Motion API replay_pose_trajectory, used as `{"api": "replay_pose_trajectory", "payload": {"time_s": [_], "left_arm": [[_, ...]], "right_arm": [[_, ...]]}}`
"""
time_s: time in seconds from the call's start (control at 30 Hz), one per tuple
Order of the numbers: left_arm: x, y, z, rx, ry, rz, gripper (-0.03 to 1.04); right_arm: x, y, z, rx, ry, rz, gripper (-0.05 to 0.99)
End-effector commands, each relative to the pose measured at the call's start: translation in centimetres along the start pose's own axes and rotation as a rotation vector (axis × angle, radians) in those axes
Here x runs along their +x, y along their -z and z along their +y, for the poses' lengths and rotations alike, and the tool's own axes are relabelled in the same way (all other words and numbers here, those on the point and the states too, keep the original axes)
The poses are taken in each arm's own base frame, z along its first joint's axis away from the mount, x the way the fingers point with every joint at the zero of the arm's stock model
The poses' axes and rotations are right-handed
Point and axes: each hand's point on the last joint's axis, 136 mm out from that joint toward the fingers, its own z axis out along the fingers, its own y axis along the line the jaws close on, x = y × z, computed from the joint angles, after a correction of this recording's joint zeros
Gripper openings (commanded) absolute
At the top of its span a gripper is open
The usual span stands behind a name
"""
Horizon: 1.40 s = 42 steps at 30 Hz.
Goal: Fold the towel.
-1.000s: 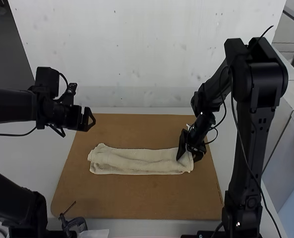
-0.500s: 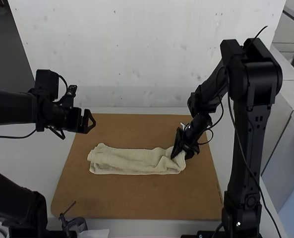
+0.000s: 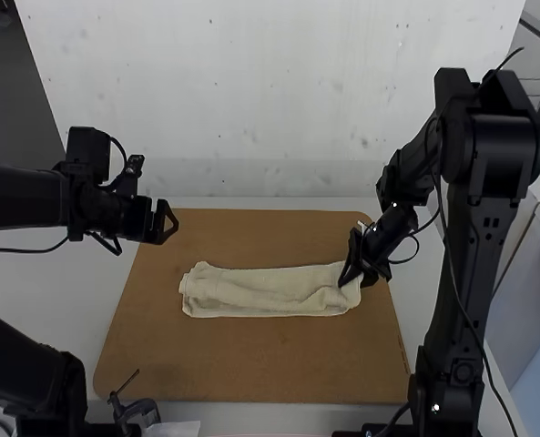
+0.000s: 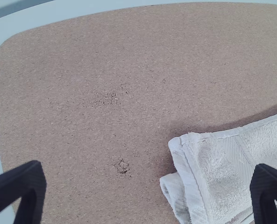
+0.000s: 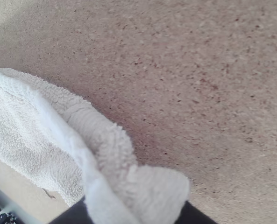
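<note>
The right tool (image 3: 353,280) pinches the towel's (image 3: 265,291) end – the rest stretches left of it. The left tool (image 3: 171,222) is wide open – empty.

A brown particleboard sheet (image 3: 251,369) with rounded corners lies flat on a white tabletop (image 3: 37,291), which borders it on both sides in the high view. A pale terry towel (image 3: 260,293), folded into a long, narrow strip, stretches crosswise over the board's middle, smoother toward its left end and bunched at its right. Layered, hemmed edges mark the left end, seen from the left wrist. The board's speckled face bears a patch of fine dark cracks (image 4: 111,97) and a small chipped pit (image 4: 123,165), both bare of cloth and apart from the towel.
</note>
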Motion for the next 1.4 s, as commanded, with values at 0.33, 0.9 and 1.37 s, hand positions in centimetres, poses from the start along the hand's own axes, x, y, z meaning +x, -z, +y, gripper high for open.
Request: {"api": "replay_pose_trajectory", "payload": {"time_s": [0.33, 0.9, 1.37], "left_arm": [[-1.5, 0.1, -0.2, 0.0, 0.016, -0.031, 0.98], [-2.0, 0.2, 0.6, -0.046, 0.064, -0.041, 0.98], [-2.3, 0.2, 1.0, -0.068, 0.086, -0.045, 0.98]], "right_arm": [[-1.3, 5.5, -5.1, -0.029, -0.01, -0.122, 0.09], [-2.2, 9.7, -13.4, -0.083, -0.078, -0.189, 0.08], [-4.3, 13.0, -15.6, -0.156, -0.108, -0.234, 0.03]]}}
